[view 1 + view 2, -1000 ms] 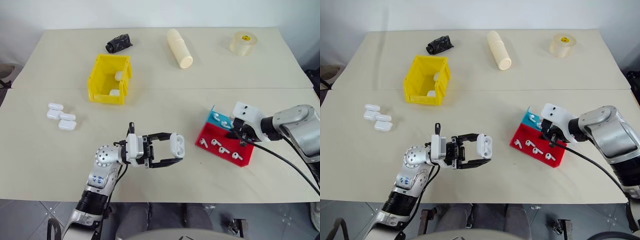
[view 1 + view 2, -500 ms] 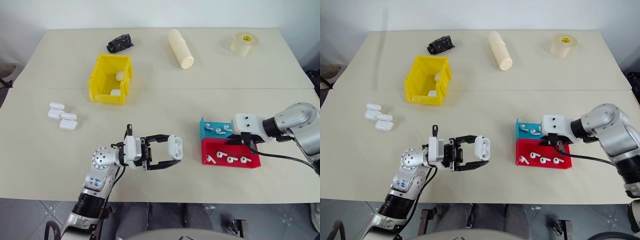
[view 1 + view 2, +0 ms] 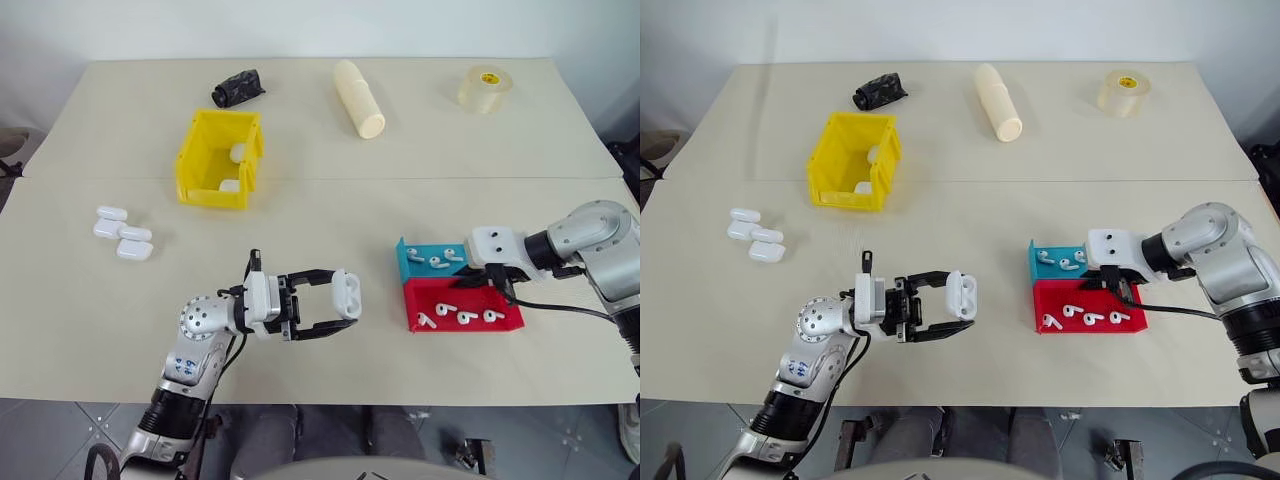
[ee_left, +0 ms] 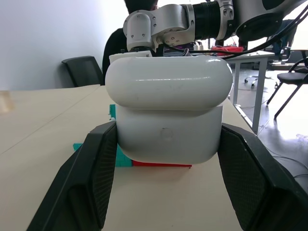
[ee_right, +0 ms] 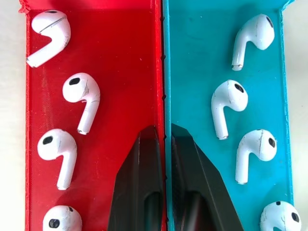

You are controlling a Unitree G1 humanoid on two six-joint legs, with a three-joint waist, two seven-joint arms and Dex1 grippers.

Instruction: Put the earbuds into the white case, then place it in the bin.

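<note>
Case: the white case [image 3: 347,294] sits pinched between my left gripper [image 3: 334,304] fingers, held above the table's near half, lid up.
Earbuds: the earbuds [image 5: 82,98] lie loose in the red tray [image 5: 110,72] and the blue tray [image 5: 192,72], their stems running roughly along each tray's length.
Right gripper: my right gripper [image 5: 163,144] hangs over the wall between the two trays, fingers almost together, gripping that wall.
Key relation: I judge the right arm far nearer the earbuds; the nearest ones lie just to either side of its fingertips.
Bin: the yellow bin [image 3: 193,165] stands well beyond the left arm, two cases already inside.
</note>
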